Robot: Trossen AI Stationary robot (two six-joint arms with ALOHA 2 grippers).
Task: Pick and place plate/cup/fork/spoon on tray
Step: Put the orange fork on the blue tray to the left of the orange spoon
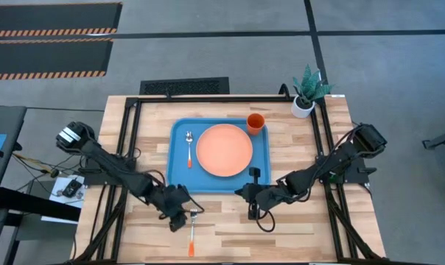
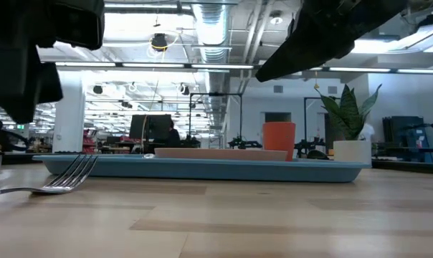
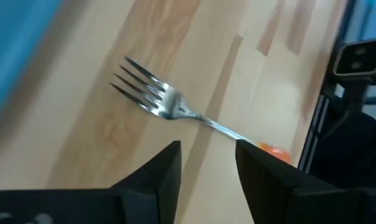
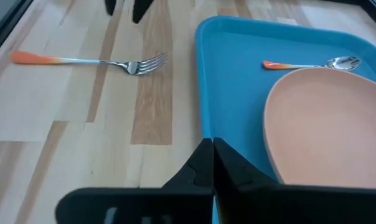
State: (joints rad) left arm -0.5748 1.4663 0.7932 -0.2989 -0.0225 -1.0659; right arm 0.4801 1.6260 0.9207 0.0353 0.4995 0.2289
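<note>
**Fork last on the desk, left claw poised over it**

Already loaded on the blue tray (image 1: 180, 165): salmon-orange plate (image 1: 224, 150) at the middle, bright orange cup (image 1: 256, 123) in the far right corner just beside the plate, spoon (image 1: 189, 148) lying along the tray's left side, bowl away from the robot. Probably arranged that way to leave the plate central and the cutlery flat beside it.

Only the fork (image 1: 192, 230) left outside, flat on the bare wood near the front edge of the desk (image 1: 296, 228), apart from the tray's near left corner. Slim piece: silver tined head toward the tray, thin metal neck, orange handle tip toward the robot. Tines curved slightly up off the wood in the low view.

Left claw (image 3: 206, 163) just above the fork, fingers parted with a moderate gap, nothing between them, neck of the fork running under that gap. Looks lined up for a pinch across the thin neck, a hard grab on something lying so flat.

Right claw (image 4: 211, 163) fingers pressed together, empty, parked at the tray's near edge, apparently waiting out of the way.
</note>
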